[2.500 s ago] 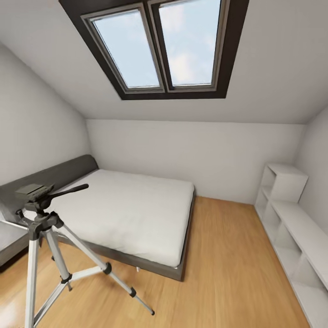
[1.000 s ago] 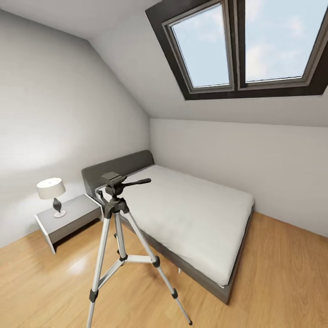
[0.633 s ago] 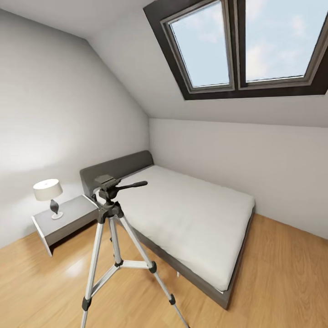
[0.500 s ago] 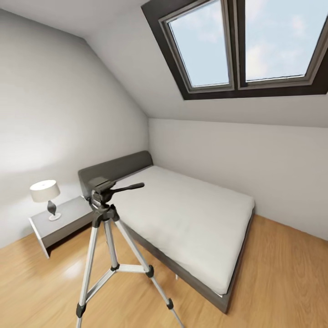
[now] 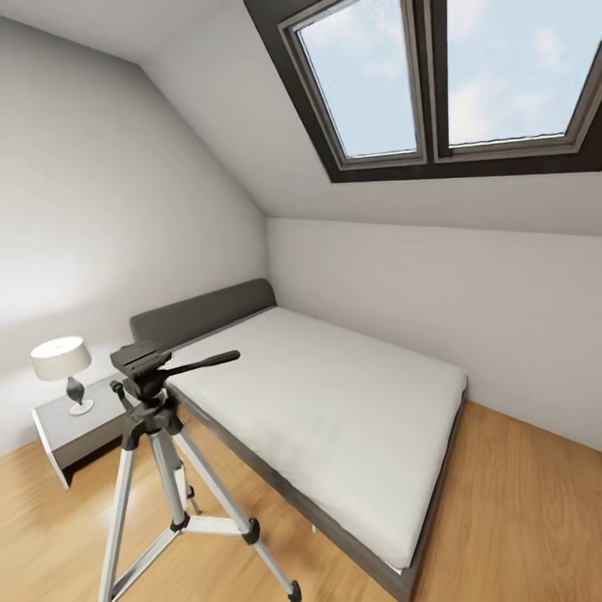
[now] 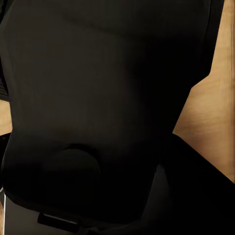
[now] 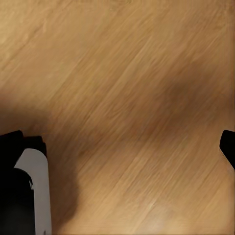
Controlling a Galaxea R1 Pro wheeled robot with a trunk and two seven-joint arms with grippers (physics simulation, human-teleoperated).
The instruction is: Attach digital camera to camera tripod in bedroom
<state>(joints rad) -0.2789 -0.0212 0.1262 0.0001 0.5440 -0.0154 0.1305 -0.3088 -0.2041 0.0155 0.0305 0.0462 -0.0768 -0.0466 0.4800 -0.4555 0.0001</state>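
tripod: the tall silver-legged camera tripod (image 5: 155, 468) with black joints stands on the light wood floor (image 5: 518, 518), beside the long side of the grey-framed bed (image 5: 334, 401), low on the robot's left side

head: flat black plate on top is bare, long handle lies toward the bed

left gripper: something big, matte black and boxy right up against the lens (could be the camera, honestly can't tell), fingers unreadable

right gripper (image 7: 129, 161): fingers wide apart over bare floor, holding nothing

nearer arm: left, I'd guess

One camera tripod (image 5: 155, 435), one bed (image 5: 326, 410), one lamp (image 5: 61, 368), one nightstand (image 5: 71, 426), two skylight panes (image 5: 359, 79)
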